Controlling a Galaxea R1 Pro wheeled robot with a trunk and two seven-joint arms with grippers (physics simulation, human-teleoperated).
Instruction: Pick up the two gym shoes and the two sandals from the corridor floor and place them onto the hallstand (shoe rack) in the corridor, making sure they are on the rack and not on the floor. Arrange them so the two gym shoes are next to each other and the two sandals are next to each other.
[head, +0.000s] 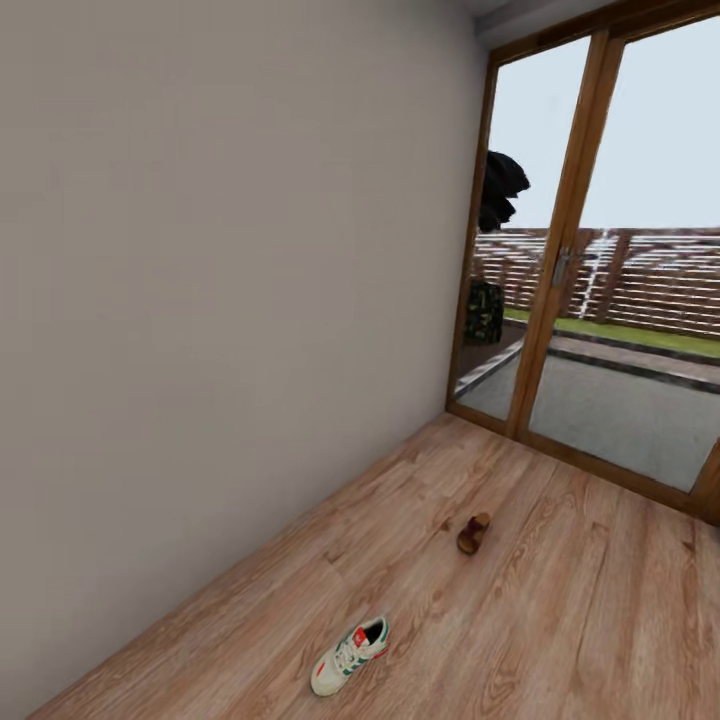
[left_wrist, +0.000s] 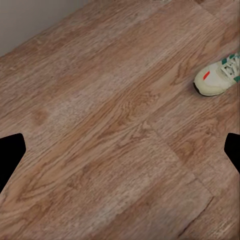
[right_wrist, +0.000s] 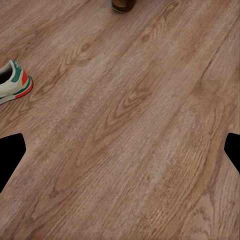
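One white gym shoe (head: 349, 655) with green stripes and an orange-red heel lies on the wood-plank corridor floor (head: 520, 600) near the head view's lower middle. Its toe (left_wrist: 217, 77) shows in the left wrist view and its heel (right_wrist: 14, 82) in the right wrist view. A brown sandal (head: 473, 533) lies farther off toward the glass door; its edge (right_wrist: 123, 5) shows in the right wrist view. My left gripper (left_wrist: 120, 152) and right gripper (right_wrist: 120, 152) both hang open above bare floor, with nothing between the fingers. The hallstand is out of view.
A plain pale wall (head: 220, 300) runs along the left. A wood-framed glass door (head: 590, 270) closes the far end of the corridor, with a patio and fence outside. Bare floor stretches to the right of the shoes.
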